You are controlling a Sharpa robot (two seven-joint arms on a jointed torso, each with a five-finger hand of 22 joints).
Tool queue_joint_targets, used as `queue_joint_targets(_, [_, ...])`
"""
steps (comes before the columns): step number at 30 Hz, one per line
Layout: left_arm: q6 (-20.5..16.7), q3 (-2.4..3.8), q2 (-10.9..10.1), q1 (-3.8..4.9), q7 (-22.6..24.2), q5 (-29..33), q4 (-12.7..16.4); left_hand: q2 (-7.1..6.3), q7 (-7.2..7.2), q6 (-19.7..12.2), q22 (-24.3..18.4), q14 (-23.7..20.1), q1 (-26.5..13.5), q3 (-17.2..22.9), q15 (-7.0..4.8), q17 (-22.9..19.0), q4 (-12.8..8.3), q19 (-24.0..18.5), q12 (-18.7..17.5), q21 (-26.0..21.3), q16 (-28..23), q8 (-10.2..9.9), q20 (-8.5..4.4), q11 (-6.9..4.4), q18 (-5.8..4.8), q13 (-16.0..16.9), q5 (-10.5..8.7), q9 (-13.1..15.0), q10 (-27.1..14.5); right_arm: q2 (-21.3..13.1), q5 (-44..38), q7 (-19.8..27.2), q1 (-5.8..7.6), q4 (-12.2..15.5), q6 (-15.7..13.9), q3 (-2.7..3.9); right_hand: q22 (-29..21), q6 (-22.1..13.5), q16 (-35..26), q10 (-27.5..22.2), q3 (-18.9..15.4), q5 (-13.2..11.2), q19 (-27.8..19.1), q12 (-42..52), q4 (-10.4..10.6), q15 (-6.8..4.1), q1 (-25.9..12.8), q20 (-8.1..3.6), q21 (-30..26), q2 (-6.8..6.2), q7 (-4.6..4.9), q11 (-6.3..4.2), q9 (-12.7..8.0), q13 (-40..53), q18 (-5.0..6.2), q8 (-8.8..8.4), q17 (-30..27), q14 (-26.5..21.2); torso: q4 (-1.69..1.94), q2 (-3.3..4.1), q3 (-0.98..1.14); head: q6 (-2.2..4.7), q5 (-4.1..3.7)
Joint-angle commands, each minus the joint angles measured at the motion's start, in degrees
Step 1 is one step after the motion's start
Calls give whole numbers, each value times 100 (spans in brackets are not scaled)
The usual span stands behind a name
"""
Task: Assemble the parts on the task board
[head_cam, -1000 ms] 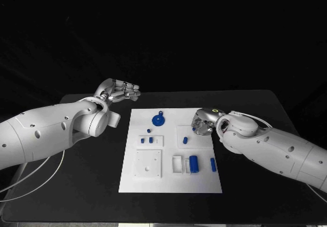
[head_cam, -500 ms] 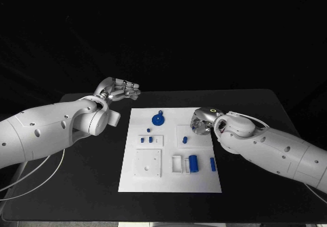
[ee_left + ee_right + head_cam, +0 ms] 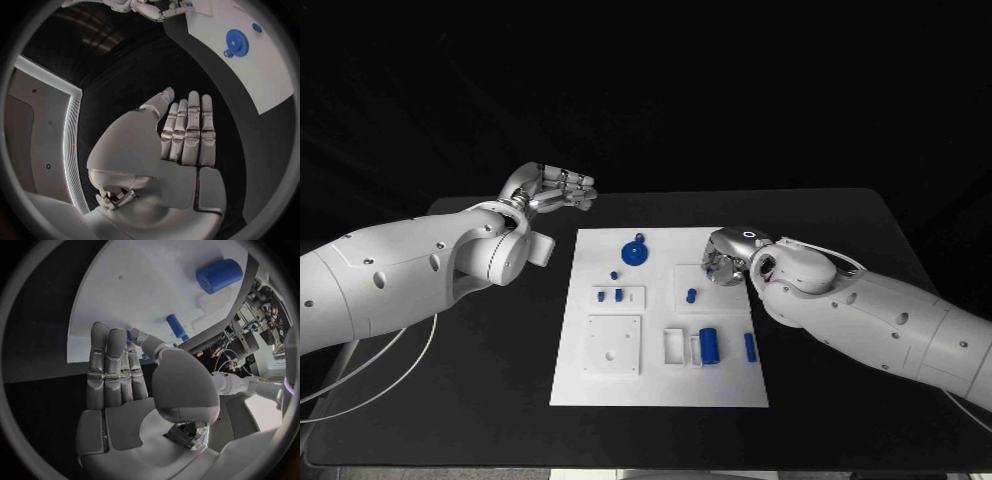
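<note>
Fingers of the right hand [image 3: 723, 262] curl closed, pinching a small blue peg, poised over the board [image 3: 661, 385] near another; left hand [image 3: 548, 190] empty, parked clear.

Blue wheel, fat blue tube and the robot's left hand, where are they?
blue wheel [image 3: 635, 252], head view, its round face.
fat blue tube [image 3: 710, 345], head view, middle of its side.
left hand [image 3: 178, 150], left wrist view, its palm.

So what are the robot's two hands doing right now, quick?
Left hand: open, holding nothing, off the task board.
Right hand: closed, pinching a small blue peg, over the board's edge.
</note>
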Motion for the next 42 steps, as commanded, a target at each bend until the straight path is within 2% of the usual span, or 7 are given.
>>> queue_joint_targets(1, [-9, 6, 13, 16, 22, 36, -5, 39, 9, 11, -9, 42, -19, -32, 0, 7, -3, 30, 13, 24, -12, -1, -6, 5, -77, -3, 2, 1, -31, 17, -185, -111, -62, -19, 143, -46, 49, 61, 47, 75, 23, 75, 32, 39, -45, -56, -36, -17, 36, 15, -5, -25, 8, -2, 53, 39, 21, -7, 0, -1, -1, 4, -7])
queue_joint_targets(16, [-27, 7, 32, 18, 26, 36, -88, 41, 9, 9, -15, 46, -18, -41, 0, 11, -9, 35, 16, 26, -9, -1, -6, 10, -74, -2, 7, 1, -53, -78, -78, -75, -63, 157, -426, -20, 254, 151, 182, 168, 162, 126, 77, 39, -67, -72, -97, -32, 47, -21, -33, -50, 11, -2, 52, 40, 160, -37, 4, -3, -1, 12, 27])
queue_joint_targets(21, [-32, 7, 33, 18, 28, 36, -120, 41, 9, 9, -15, 46, -18, -41, 0, 11, -9, 35, 16, 26, -9, -1, -6, 10, -74, -2, 7, 1, -53, -126, -5, -54, -63, 248, -522, 56, 281, 156, 188, 174, 181, 86, 87, 38, -61, -74, -96, -34, 34, -22, -34, -52, 11, -2, 50, 39, 170, -37, -3, -1, 1, 18, 41])
queue_joint_targets(28, [-32, 7, 36, 18, 27, 38, -148, 40, 10, 11, -21, 44, -19, -47, 1, 13, -15, 36, 14, 24, -10, 0, -5, 13, -74, -2, 9, 1, -64, -232, 167, -28, -63, 465, -590, 235, 302, 161, 194, 179, 194, 61, 93, 38, -56, -75, -93, -36, 26, -23, -36, -53, 12, -2, 53, 39, 178, -35, -11, -2, 5, 14, 61])
queue_joint_targets(33, [-29, 7, 42, 19, 25, 41, -165, 40, 10, 11, -21, 44, -19, -47, 1, 13, -15, 36, 14, 24, -10, 0, -5, 13, -74, -2, 9, 1, -64, -336, 407, 16, -63, 680, -669, 398, 326, 158, 197, 181, 201, 39, 94, 39, -48, -76, -87, -38, 16, -19, -36, -55, 11, -2, 63, 38, 183, -35, -23, -5, 5, 25, 102])
queue_joint_targets(37, [-26, 7, 58, 19, 26, 51, -187, 40, 10, 11, -21, 44, -19, -47, 1, 13, -15, 36, 14, 24, -10, 0, -5, 13, -74, -2, 9, 1, -64, -370, 675, 116, -63, 826, -765, 460, 361, 157, 197, 177, 179, 49, 96, 38, -38, -73, -78, -29, -6, -11, -36, -53, 12, -3, 86, 38, 187, -35, -25, -14, 1, 46, 176])
queue_joint_targets(42, [-26, 6, 106, 18, 29, 62, -231, 46, 12, 7, -39, 41, -26, -54, 4, 14, -14, 38, 15, 23, -12, -1, -2, 16, -72, -2, 6, 1, -75, -340, 1205, 381, -121, 1059, -929, 490, 377, 149, 189, 170, 166, 83, 100, 38, -35, -72, -79, -29, -24, -3, -33, -51, 12, -3, 88, 39, 183, -37, -36, -29, -2, 54, 386])
